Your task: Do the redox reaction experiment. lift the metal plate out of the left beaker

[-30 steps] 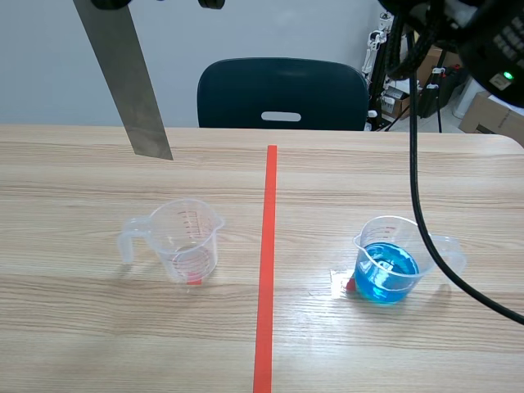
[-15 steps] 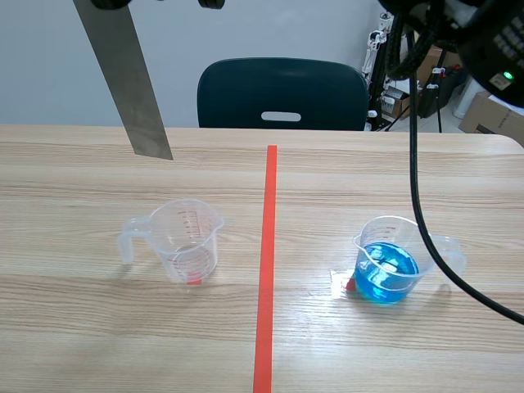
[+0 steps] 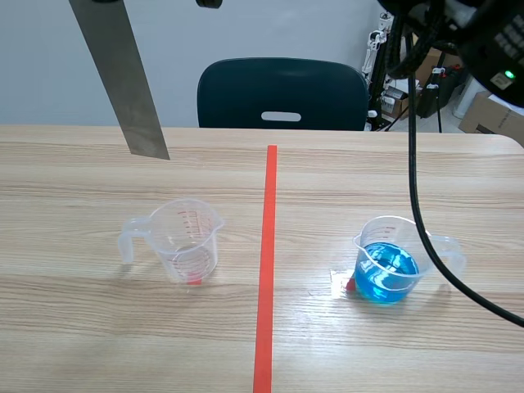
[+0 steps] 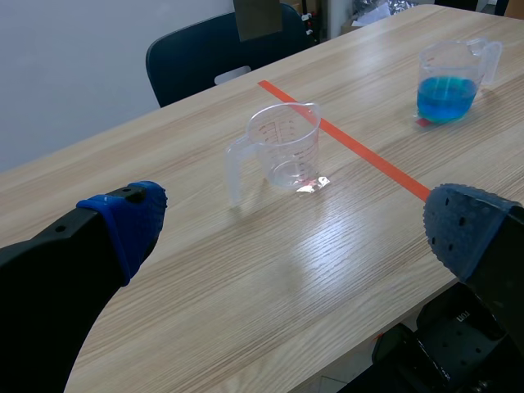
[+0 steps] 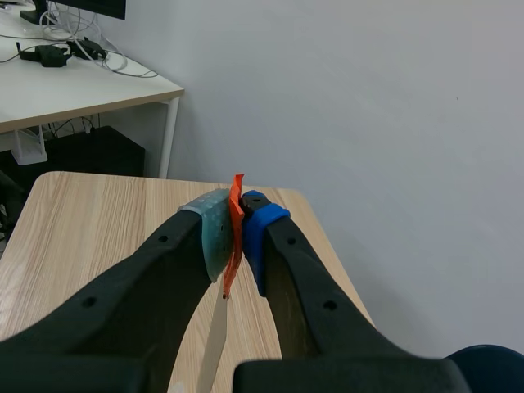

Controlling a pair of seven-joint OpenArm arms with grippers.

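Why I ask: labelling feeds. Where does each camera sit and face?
Scene view: between the arms, facing across the wooden table to a dark blue chair; a black arm shows upper right.
Left wrist view: low, facing the clear plastic beaker ahead of its open left tool.
Right wrist view: high, looking down past the right tool shut on the flat grey metal plate.
Shared: scene and left wrist views both show beaker, plate, chair.

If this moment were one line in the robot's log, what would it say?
metal plate: out of left beaker, hanging in air | right gripper: shut on metal plate | left gripper: open, empty | right beaker: blue liquid
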